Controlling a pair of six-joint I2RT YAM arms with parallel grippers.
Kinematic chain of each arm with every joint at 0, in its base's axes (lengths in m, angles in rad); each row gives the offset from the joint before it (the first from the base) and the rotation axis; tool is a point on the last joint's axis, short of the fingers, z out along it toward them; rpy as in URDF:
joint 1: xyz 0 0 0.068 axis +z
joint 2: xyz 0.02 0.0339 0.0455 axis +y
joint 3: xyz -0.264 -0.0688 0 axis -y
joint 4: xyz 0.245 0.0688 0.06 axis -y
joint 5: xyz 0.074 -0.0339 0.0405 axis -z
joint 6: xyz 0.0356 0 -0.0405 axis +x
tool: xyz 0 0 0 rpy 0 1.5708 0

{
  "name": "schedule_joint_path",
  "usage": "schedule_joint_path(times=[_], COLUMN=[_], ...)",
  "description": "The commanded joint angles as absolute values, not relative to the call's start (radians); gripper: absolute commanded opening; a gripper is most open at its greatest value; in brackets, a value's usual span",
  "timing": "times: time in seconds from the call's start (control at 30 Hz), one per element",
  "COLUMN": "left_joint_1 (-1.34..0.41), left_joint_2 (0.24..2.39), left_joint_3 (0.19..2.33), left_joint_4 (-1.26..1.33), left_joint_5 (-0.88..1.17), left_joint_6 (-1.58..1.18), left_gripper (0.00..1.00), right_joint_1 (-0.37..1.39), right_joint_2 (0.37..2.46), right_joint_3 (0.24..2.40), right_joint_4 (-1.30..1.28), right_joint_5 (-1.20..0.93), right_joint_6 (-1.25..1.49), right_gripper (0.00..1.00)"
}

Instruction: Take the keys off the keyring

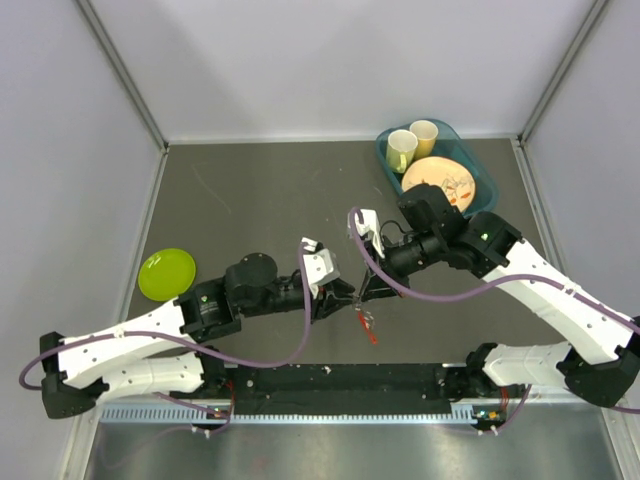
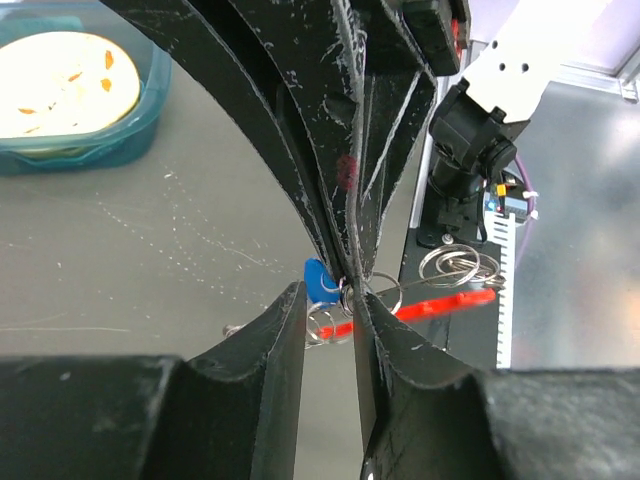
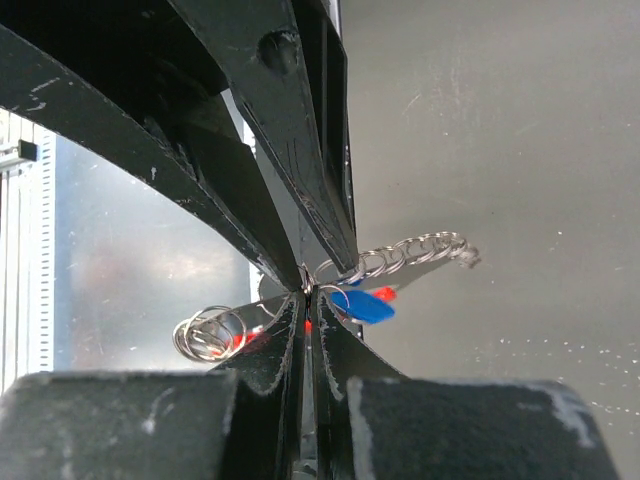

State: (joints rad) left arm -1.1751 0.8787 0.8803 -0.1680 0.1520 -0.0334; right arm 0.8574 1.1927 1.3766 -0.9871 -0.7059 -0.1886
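Observation:
The keys hang between my two grippers above the table's near middle. The blue-headed key (image 2: pixel 319 280) (image 3: pixel 366 306) sits right at the fingertips. The red-headed key (image 1: pixel 368 328) (image 2: pixel 440 303) dangles below. The thin keyring (image 2: pixel 350 288) (image 3: pixel 338 293) joins them at the pinch point. My right gripper (image 1: pixel 366 290) (image 3: pixel 308 298) is shut on the keyring. My left gripper (image 1: pixel 343 297) (image 2: pixel 332 295) meets it head-on, jaws a narrow gap apart, tips closing on the same ring bunch.
A coil of spare rings (image 2: pixel 452 267) (image 3: pixel 205 332) and a chain of small rings (image 3: pixel 410 252) hang off the bunch. A green plate (image 1: pixel 167 273) lies at the left. A teal bin (image 1: pixel 483 165) with cups and a plate stands at the back right.

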Motion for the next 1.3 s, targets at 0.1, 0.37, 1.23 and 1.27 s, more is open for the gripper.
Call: schedule_joint_path(times=[0.1, 0.37, 1.23, 1.27], left_joint_1=[-1.141, -1.022, -0.977, -0.977], left_joint_2=[0.911, 0.913, 0.891, 0.876], left_joint_3=[0.9, 0.859, 0.819, 0.815], left_joint_4=[-0.118, -0.031, 0.075, 0.089], left_joint_5=[0.256, 0.486, 0.402, 0.393], left_joint_6=[-0.058, -0.159, -0.144, -0.138], left_gripper=[0.27, 0.25, 0.0, 0.0], right_joint_1=[0.865, 0.87, 0.876, 0.876], right_joint_2=[1.18, 1.17, 0.994, 0.983], right_joint_3=[1.414, 1.401, 1.305, 1.299], right_joint_4=[-0.931, -0.91, -0.746, -0.746], right_joint_5=[-0.735, -0.749, -0.42, -0.401], right_joint_6=[-0.184, -0.204, 0.058, 0.07], right_gripper=[0.0, 0.0, 0.34, 0.36])
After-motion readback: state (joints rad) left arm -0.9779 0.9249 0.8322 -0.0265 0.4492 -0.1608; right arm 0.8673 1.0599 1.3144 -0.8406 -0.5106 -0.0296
